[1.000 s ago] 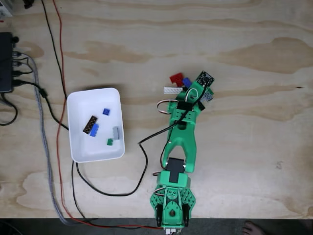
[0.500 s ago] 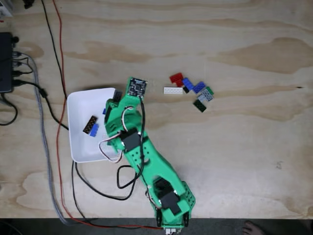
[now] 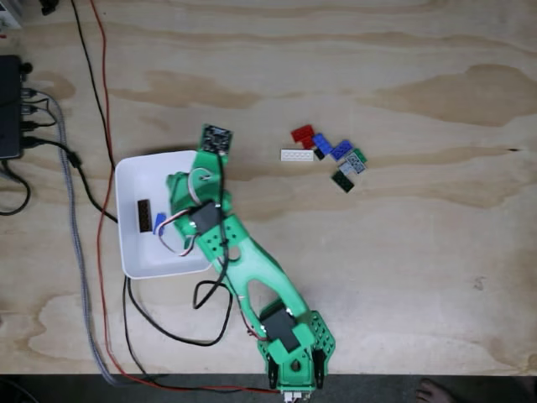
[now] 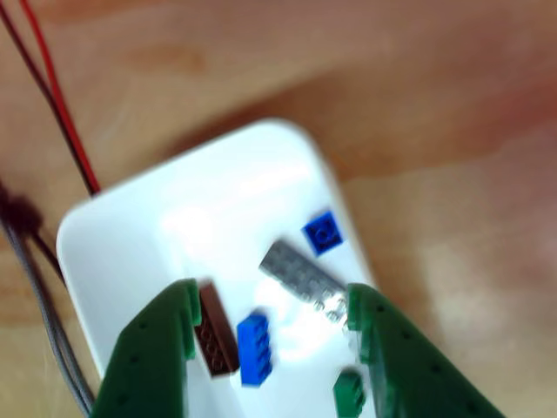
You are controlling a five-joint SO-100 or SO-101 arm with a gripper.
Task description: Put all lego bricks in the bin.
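Observation:
The white bin lies at the left of the table in the fixed view, and my green arm reaches over its right half. My gripper hangs above the bin. In the other view my gripper is open, with nothing between the green fingers. Below it in the bin lie a brown-black brick, a blue brick, a grey plate, a small blue brick and a green brick. On the table to the right lies a cluster of lego bricks: red, white, blue, dark green.
Black, red and braided grey cables run along the bin's left side, and a black cable loops near the arm's base. A black box sits at the left edge. A person's foot shows at the bottom right.
The arm has swung from the brick cluster on the right to above the bin on the left, then a little farther over the bin.

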